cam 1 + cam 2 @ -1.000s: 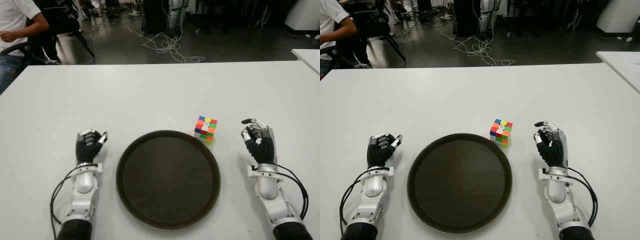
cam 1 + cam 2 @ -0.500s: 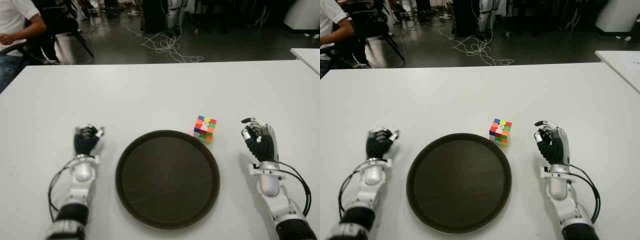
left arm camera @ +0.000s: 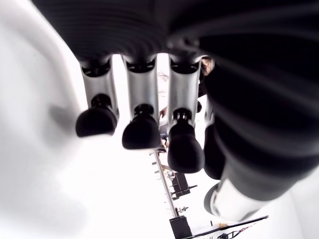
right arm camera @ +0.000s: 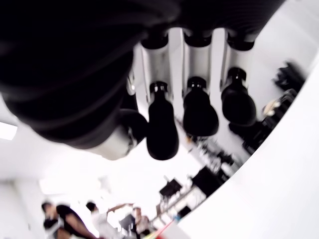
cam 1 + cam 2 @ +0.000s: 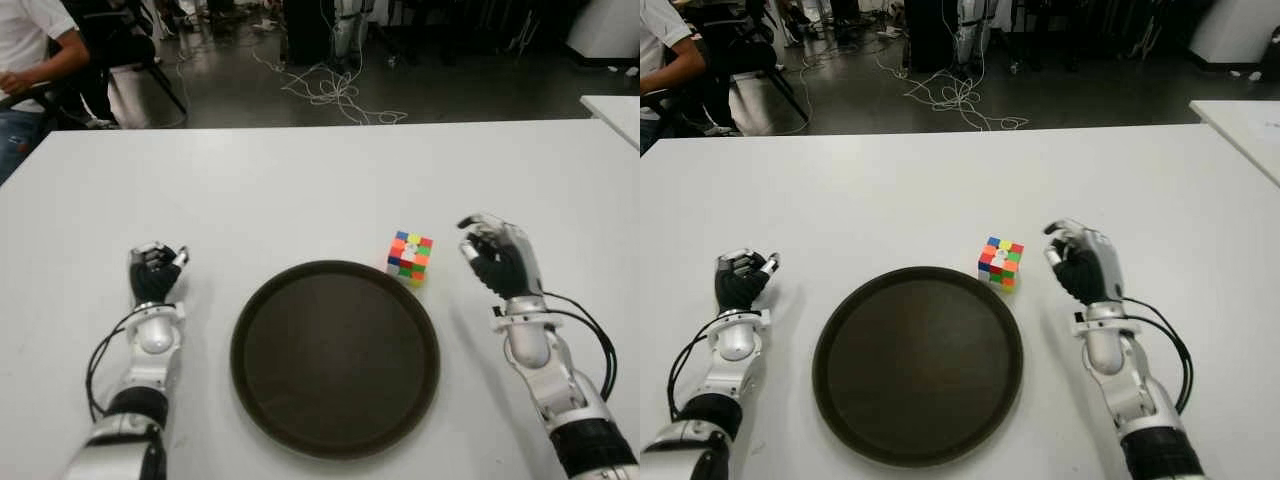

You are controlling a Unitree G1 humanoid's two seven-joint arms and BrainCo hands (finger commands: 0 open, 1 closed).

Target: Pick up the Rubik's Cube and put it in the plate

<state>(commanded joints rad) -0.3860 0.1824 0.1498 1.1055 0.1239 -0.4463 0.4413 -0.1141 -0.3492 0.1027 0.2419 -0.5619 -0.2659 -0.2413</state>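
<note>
A: Right hand (image 5: 495, 258) sits just to the right of the Rubik's Cube (image 5: 410, 257), fingers loosely curled, holding nothing; a clear gap remains between the two. Its wrist view shows fingertips (image 4: 162, 130) bent over empty air.

B: And the cube?

A: On the bench (image 5: 300, 190), just beyond the plate (image 5: 335, 357) at its far right rim. Not in either hand.

B: Left hand?

A: Left hand (image 5: 153, 274) shows well to the left of the plate, fingers curled in, empty.

B: Step?

A: Approach, I judge. Grasp not yet made. Next move calls for the right hand to spread wider, close the gap toward the cube and wrap fingers around its sides, then lift and carry it back over the plate.

B: Change from a second ago?

A: Right hand has come nearer the cube. Left hand has drifted farther from the plate. Cube and plate have not moved.
</note>
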